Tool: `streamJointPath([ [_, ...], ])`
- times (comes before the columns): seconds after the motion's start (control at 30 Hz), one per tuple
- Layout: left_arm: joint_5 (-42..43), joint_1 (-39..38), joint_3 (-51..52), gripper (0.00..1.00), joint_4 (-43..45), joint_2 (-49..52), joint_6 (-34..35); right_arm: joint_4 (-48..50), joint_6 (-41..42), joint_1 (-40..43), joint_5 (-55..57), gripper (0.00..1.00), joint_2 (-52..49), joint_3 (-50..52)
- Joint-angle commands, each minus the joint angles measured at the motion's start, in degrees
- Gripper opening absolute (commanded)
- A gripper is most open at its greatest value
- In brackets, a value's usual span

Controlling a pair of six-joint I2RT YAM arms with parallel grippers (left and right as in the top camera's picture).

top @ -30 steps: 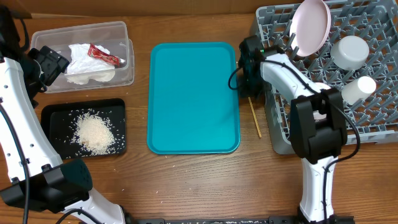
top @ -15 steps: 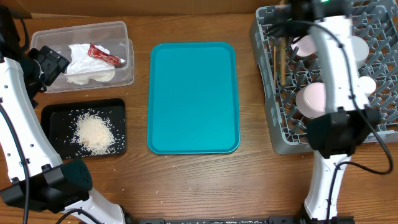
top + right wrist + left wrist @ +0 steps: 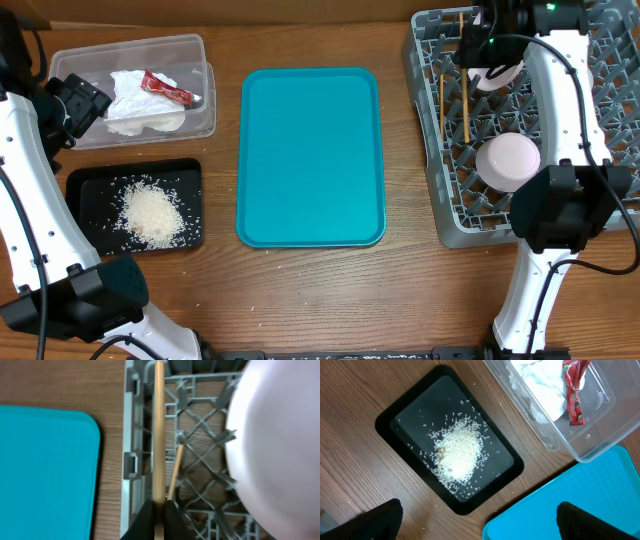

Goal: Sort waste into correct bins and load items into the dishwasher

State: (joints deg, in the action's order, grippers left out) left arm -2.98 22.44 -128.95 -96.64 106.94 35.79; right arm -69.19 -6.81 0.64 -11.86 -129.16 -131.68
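My right gripper (image 3: 478, 28) is over the back left of the grey dish rack (image 3: 430, 150), shut on a wooden chopstick (image 3: 465, 90); the right wrist view shows the jaws (image 3: 159, 515) pinching that chopstick (image 3: 159, 435). The second chopstick (image 3: 442, 100) lies in the rack (image 3: 173, 472). A white bowl (image 3: 507, 160) sits upside down in the rack. A pale pink plate (image 3: 497, 72) is partly hidden by the arm. My left gripper (image 3: 75, 105) is open and empty beside the clear tub (image 3: 197, 122), which holds the napkin (image 3: 130, 95) and wrapper (image 3: 165, 88). Rice (image 3: 150, 212) lies in the black tray (image 3: 85, 180).
The teal serving tray (image 3: 310, 155) lies between the bins and the rack. The left wrist view looks down on the black tray (image 3: 385, 425), the rice (image 3: 457, 452), the tub (image 3: 590, 445) and the teal tray's corner (image 3: 580, 495). A few rice grains lie on the table.
My right arm went from the table beside the rack, where a chopstick lay, to the rack's back left. Both chopsticks are now over the rack. The left arm has not moved.
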Motion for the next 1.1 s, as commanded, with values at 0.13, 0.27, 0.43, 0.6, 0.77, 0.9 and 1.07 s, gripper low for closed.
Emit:
streamJointPath([
  [0.13,0.0,0.0,-0.1,1.0,0.0,0.2,-0.9,2.1,0.6,-0.6,-1.7,0.64,0.8,3.7],
  [0.27,0.0,0.0,-0.1,1.0,0.0,0.2,-0.9,1.8,4.3,-0.6,-1.3,0.74,1.1,3.3],
  [0.43,0.0,0.0,-0.1,1.0,0.0,0.2,-0.9,-2.0,10.6,-0.6,-1.3,0.8,4.1,0.2],
  [0.6,0.0,0.0,-0.1,1.0,0.0,0.2,-0.9,-7.1,13.6,-0.5,-0.8,0.83,11.7,-0.6],
  [0.77,0.0,0.0,-0.1,1.0,0.0,0.2,-0.9,-15.6,14.4,-0.6,-0.4,0.83,17.7,-0.6],
  [0.9,0.0,0.0,-0.1,1.0,0.0,0.2,-0.9,-23.9,17.4,-0.7,0.8,0.83,20.5,-0.6],
  [1.07,0.0,0.0,-0.1,1.0,0.0,0.2,-0.9,-27.9,20.2,0.3,3.5,0.82,25.3,1.2],
])
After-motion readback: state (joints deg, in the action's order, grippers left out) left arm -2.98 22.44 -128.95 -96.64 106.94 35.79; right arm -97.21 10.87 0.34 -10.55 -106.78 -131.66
